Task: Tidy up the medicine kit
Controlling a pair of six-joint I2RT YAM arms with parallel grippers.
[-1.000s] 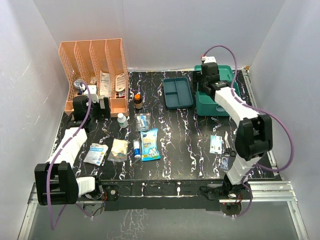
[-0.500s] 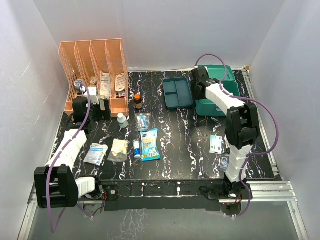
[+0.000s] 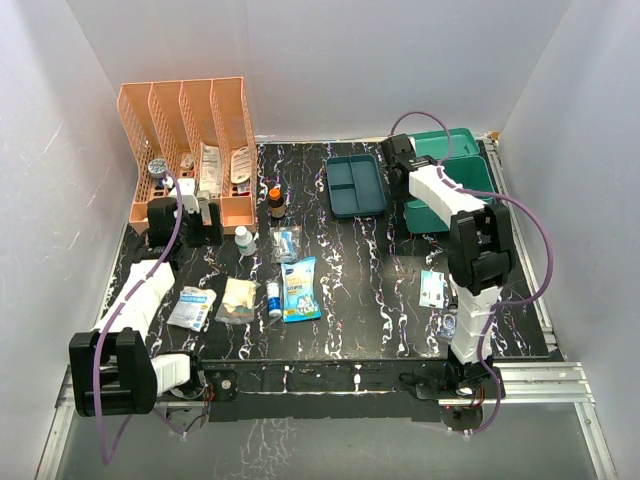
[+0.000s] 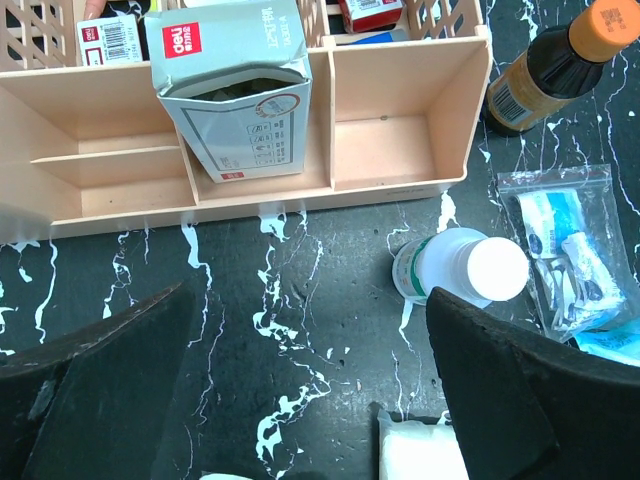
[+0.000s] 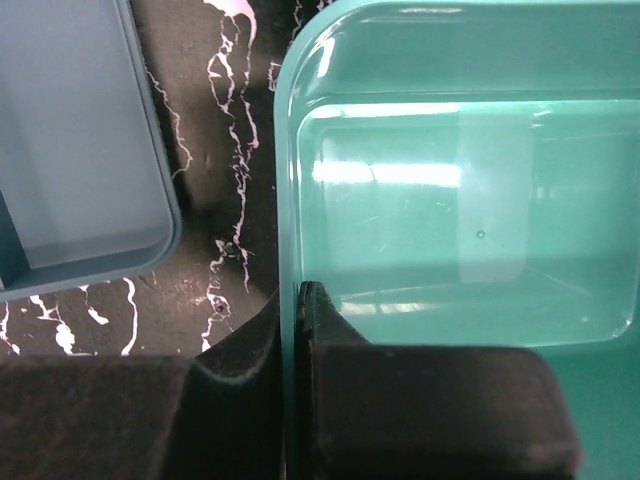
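Right tool (image 5: 298,300) pinching glossy teal plastic medicine kit (image 5: 450,200) wall; left tool (image 4: 308,292) spread.

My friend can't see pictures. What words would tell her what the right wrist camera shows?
Two black fingers pinch the thin side wall of the shiny teal-green medicine kit, whose bare inside fills most of the picture. To the left, a darker teal tray lies on the black marbled table.
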